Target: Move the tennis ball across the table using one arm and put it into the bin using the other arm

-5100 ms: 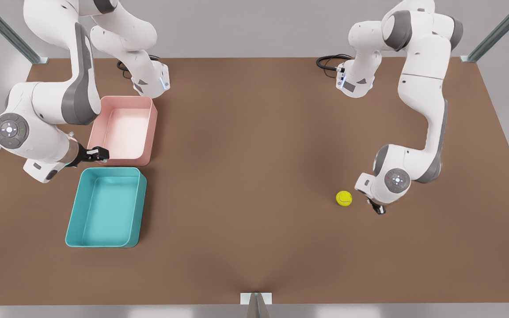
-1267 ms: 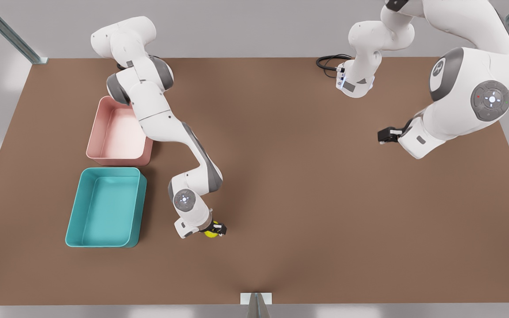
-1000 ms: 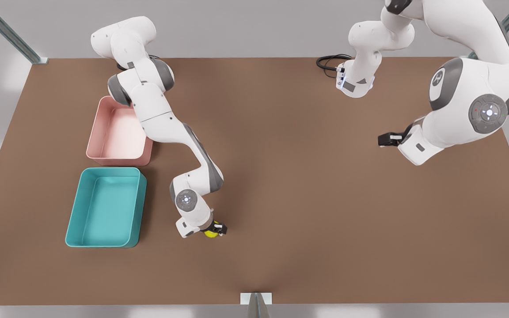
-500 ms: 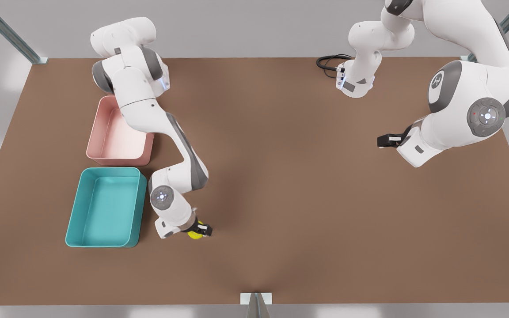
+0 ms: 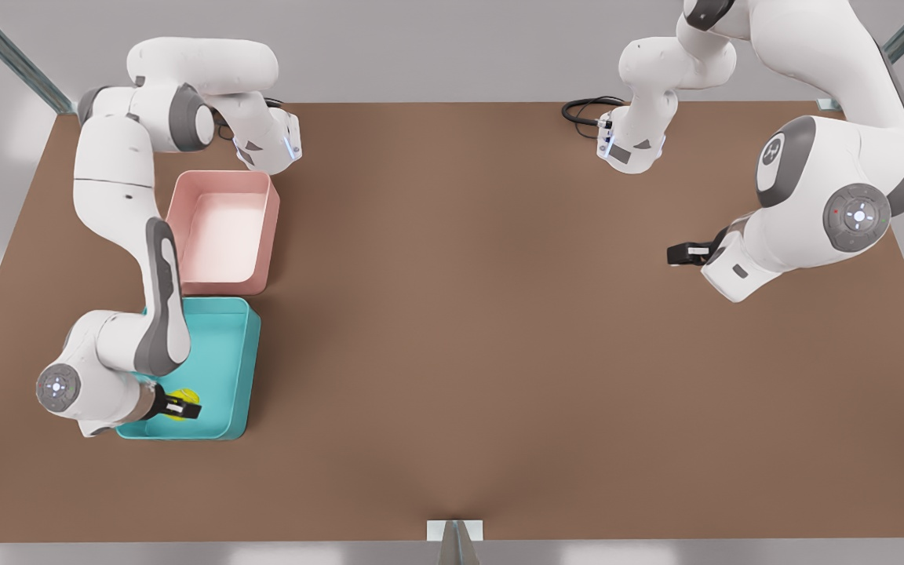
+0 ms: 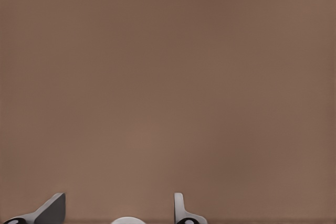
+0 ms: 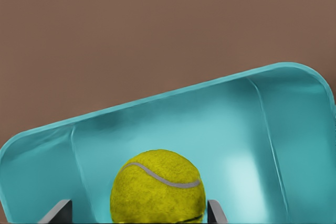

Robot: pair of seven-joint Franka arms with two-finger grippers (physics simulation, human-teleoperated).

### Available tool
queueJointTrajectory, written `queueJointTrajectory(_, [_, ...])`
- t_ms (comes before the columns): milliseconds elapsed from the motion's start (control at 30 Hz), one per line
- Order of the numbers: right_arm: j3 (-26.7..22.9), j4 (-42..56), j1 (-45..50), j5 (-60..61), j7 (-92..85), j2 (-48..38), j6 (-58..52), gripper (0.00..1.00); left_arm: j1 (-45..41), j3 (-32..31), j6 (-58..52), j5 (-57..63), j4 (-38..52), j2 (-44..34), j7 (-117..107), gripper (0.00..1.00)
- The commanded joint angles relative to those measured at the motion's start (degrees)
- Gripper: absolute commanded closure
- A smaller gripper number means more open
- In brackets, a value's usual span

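Observation:
The yellow-green tennis ball (image 5: 184, 395) is between the fingers of my right gripper (image 5: 185, 409), which has opened. Ball and gripper are over the near end of the teal bin (image 5: 253, 353), at the front view's left. In the right wrist view the tennis ball (image 7: 157, 184) sits between the fingertips (image 7: 216, 212), with the bin's wall (image 7: 210, 114) just beyond it. My left gripper (image 5: 677, 253) waits open above the brown table (image 5: 460, 314) at the front view's right. Its fingertips (image 6: 181, 212) stand apart with nothing between them.
A pale pink tray (image 5: 264, 235) stands right behind the teal bin. A black cable (image 5: 584, 108) coils at the back edge near an arm base. The right arm's forearm reaches over the bin's far left corner.
My right arm has swung the ball from the table toward the front view's left, and it is now over the teal bin. The left gripper has barely shifted.

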Motion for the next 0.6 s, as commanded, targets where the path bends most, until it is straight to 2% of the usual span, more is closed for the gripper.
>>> queueJointTrajectory(0, [0.09,0.41,-0.02,-0.03,-23.72,0.19,-0.68,0.0,-0.01,-0.02,-0.03,0.01,0.02,-0.1,-0.15,0.0])
queueJointTrajectory(67, [1.59,2.52,2.17,1.02,-14.23,1.78,-2.43,0.0,-0.01,-0.02,-0.03,0.09,0.02,-0.1,-0.15,0.0])
queueJointTrajectory(100, [1.59,5.15,3.5,0.76,-11.85,-0.68,-10.15,0.0,-0.01,-0.02,-0.03,0.09,0.02,-0.01,-0.15,0.0])
queueJointTrajectory(267, [1.5,5.43,7.72,-8.2,-10.97,-18.52,-33.62,0.0,-0.18,-0.02,-0.03,0.01,0.02,-0.01,-0.15,0.0])
queueJointTrajectory(300, [1.68,4.02,7.89,-8.91,-10.71,-24.57,-38.37,0.0,-0.18,-0.02,-0.03,0.01,0.02,-0.01,-0.15,0.0])
queueJointTrajectory(333, [1.68,-3.79,8.07,-9.96,-10.44,-33.45,-38.21,0.0,-0.18,-0.02,-0.03,0.01,0.02,-0.01,-0.15,0.0])
queueJointTrajectory(367, [1.59,-9.77,7.98,-9.96,-10.09,-37.59,-36.02,0.0,-0.18,-0.02,-0.11,0.01,-0.06,-0.01,-0.15,0.0])
queueJointTrajectory(433, [1.68,-14.53,7.98,-9.88,-8.77,-40.06,-32.5,0.0,-0.18,-0.02,-0.29,0.01,-0.06,-0.01,-0.15,0.0])
queueJointTrajectory(567, [1.68,-17.17,7.54,-9.35,-8.69,-41.47,-30.73,0.0,-0.18,-0.02,-0.29,0.09,-0.06,-0.01,-0.15,0.0])
